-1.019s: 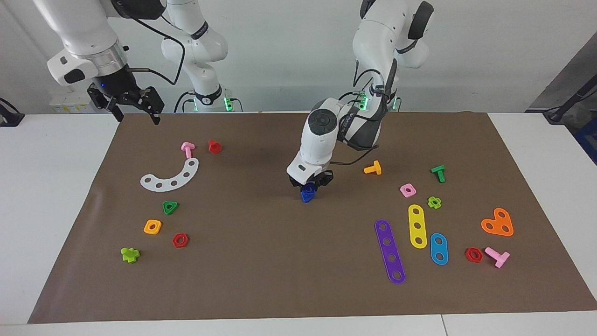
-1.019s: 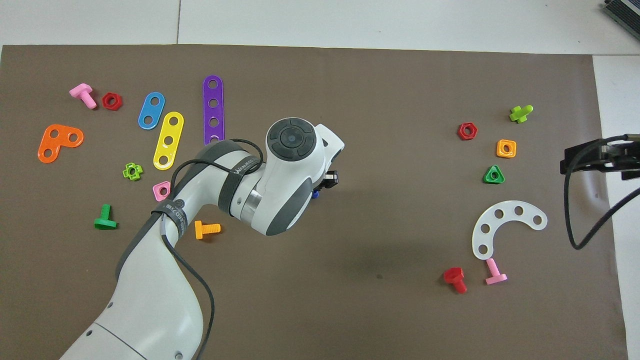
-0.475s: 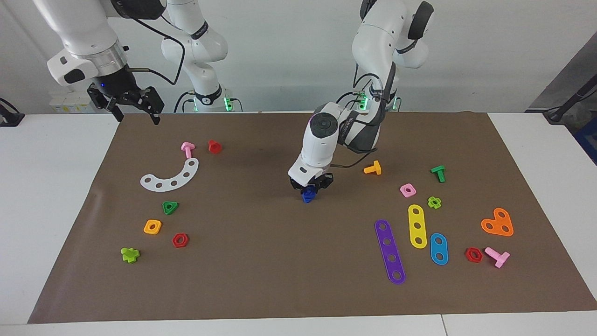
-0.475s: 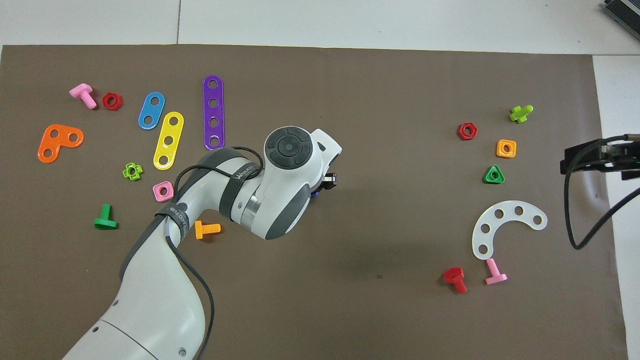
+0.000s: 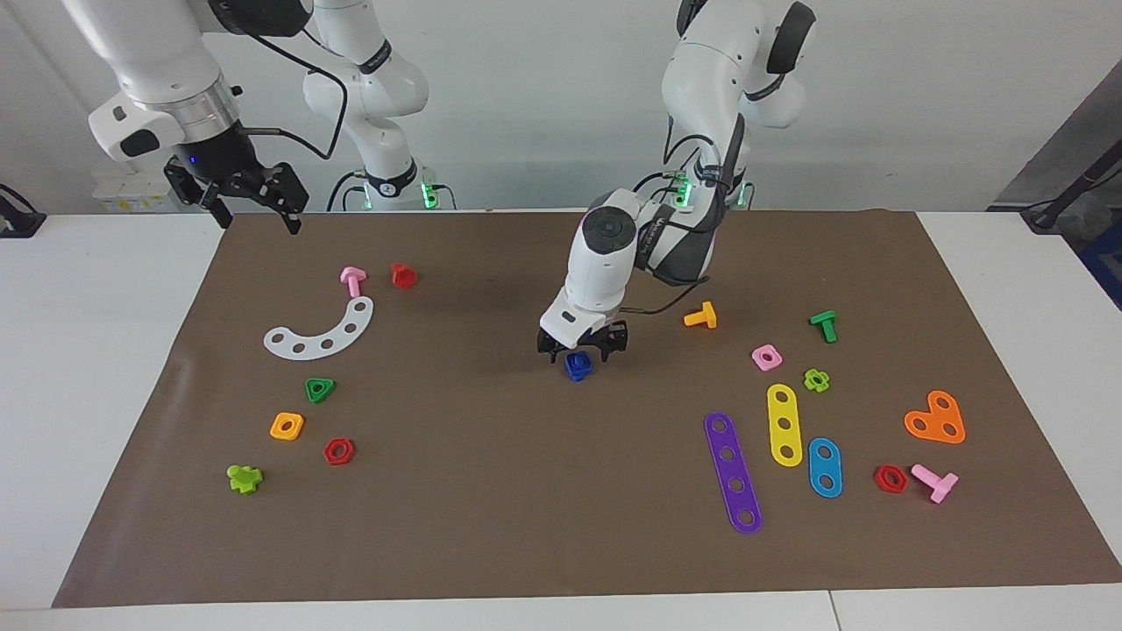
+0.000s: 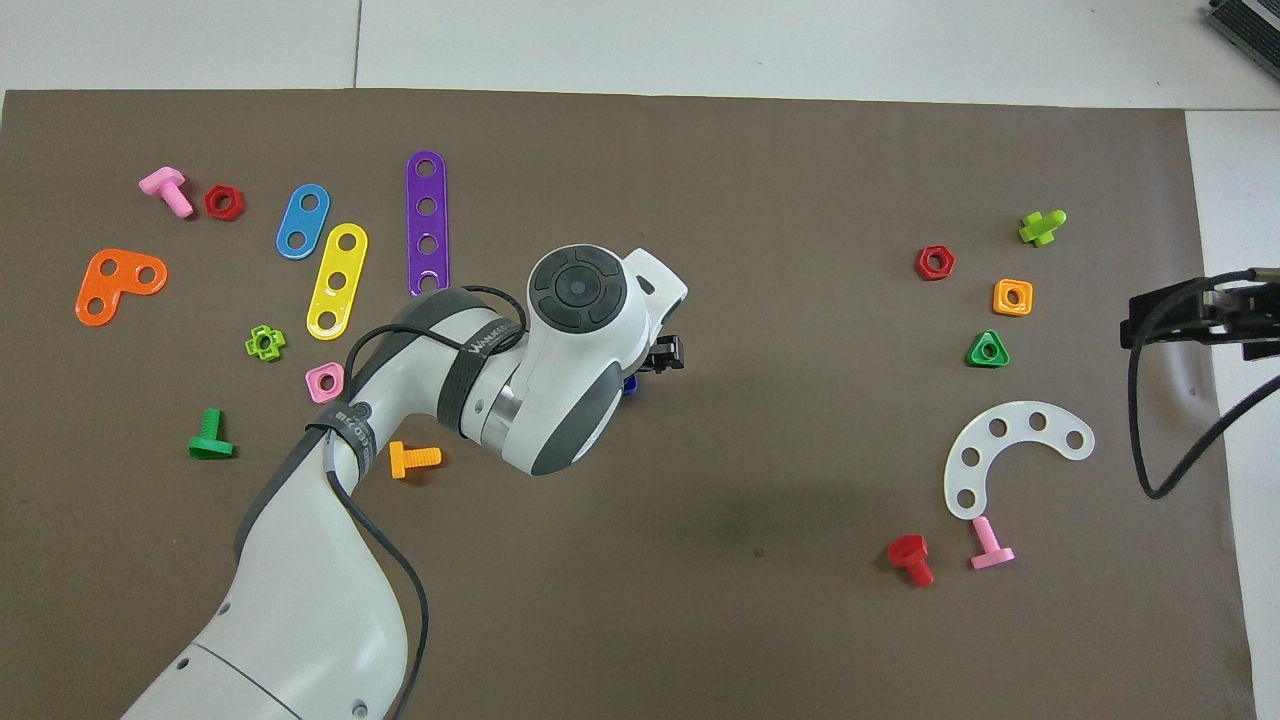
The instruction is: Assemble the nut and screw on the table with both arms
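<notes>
I see a plain white wall (image 5: 526, 105) at the back of the room. At one top corner I see a dark grey panel (image 5: 1074, 140) with a black pole (image 5: 1065, 197) leaning in front of it.

Small print on left arm's strap (image 6: 487, 340) (unreadable)

**Arm and gripper status**

The left arm (image 5: 679, 232) reaches from its base toward the table centre, elbow bent, wrist pitched downward. The left gripper (image 5: 580, 349) points down close to the surface, fingers spread apart with nothing clamped between them. The right arm (image 5: 162, 79) waits raised at the 10 o'clock corner of the facing view. The right gripper (image 5: 254, 210) hangs there, fingers parted.
</notes>
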`<state>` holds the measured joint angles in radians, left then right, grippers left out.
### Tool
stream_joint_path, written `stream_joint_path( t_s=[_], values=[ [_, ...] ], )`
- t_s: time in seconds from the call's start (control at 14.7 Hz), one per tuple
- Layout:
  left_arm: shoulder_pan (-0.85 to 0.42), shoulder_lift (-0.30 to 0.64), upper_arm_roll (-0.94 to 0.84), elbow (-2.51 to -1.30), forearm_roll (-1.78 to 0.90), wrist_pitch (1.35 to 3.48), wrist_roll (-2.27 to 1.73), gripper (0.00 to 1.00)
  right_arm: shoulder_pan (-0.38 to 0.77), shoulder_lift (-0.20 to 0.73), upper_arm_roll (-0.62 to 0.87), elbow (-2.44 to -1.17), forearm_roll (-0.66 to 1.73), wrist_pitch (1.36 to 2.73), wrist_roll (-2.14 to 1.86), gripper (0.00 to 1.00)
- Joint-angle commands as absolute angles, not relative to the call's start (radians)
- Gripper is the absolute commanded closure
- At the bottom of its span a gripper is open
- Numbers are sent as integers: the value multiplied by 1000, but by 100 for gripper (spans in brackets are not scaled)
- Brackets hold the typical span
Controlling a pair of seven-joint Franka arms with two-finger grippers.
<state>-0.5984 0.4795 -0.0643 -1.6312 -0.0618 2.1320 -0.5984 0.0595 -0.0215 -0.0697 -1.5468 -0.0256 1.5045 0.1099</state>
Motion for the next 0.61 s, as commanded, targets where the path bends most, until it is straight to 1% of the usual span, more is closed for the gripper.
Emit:
stream_joint_path(
  t_s=[0.0,0.07,0.14,0.34,0.54],
  values=[
    [-594,469,-54,-1536,-67,1998,-614,0,61,-38,-75,-1565,-21,1505,87,0],
    [-588,463,-51,-1510,-67,1953,-611,0,61,-40,-75,-1565,-21,1505,87,0],
    [-554,454,-51,-1490,-64,1918,-606,0,61,-38,-75,-1565,-21,1505,87,0],
    [-409,342,-54,-1483,-63,1832,-537,0,61,-38,-75,-1565,-21,1505,87,0],
    [-257,262,-51,-1486,-60,1734,-346,0,61,-38,-75,-1565,-21,1503,87,0]
  ],
)
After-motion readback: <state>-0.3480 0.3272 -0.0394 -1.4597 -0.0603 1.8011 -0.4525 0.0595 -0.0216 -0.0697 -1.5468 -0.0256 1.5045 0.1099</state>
